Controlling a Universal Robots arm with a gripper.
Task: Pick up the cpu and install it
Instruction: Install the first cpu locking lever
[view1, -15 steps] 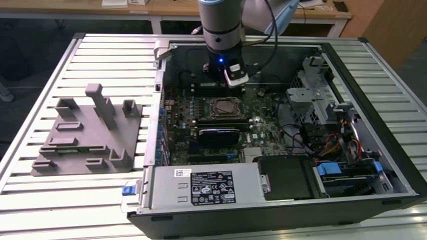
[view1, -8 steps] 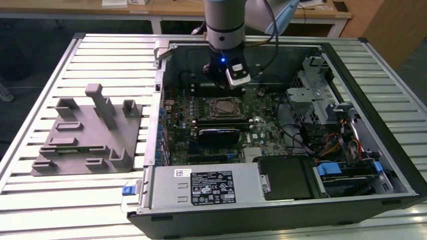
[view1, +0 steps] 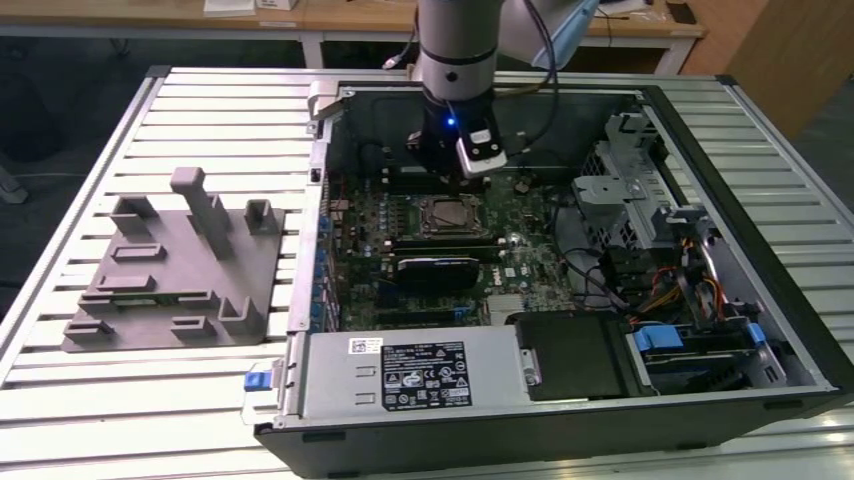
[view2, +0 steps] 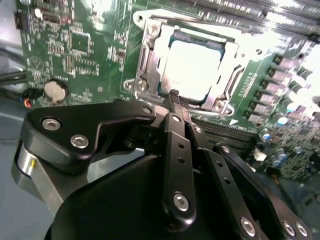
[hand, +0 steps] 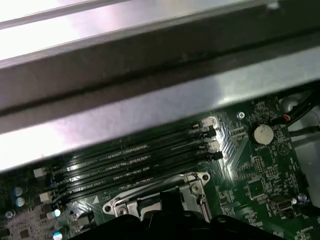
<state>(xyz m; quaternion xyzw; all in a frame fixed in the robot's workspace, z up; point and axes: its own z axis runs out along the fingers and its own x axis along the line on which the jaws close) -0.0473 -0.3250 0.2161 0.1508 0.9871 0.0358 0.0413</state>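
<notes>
Because the computer box (view1: 767, 262) lies on its side with its cover off, the arm can reach straight down to the green board (view1: 531, 262) inside. The box takes up the side of the tabletop (view1: 214, 120) toward the exterior view's right. A grey plastic stand (view1: 174, 270) with upright posts sits near the tabletop's edge on the exterior view's left, well apart from the arm. The chip (view1: 447, 213) is not on the stand. It lies flat in its square seat on the board, near the middle of the board and closer to the far wall of the box. In the second wrist view the chip (view2: 192, 67) shines bright and silvery inside a metal frame (view2: 146, 56). It looks level there, so I think it is already sitting in its place. The pincer (view1: 462, 178) hangs just above the board, close beside the chip's far side. In the second wrist view the pincer (view2: 173, 97) has its tip right at the rim of the metal frame, and it may or may not touch it. The pincer is squeezed shut, and I see nothing held in it. In the first wrist view, long black slots (hand: 130, 160) and a round silver battery (hand: 261, 133) lie on the board beside the frame.
</notes>
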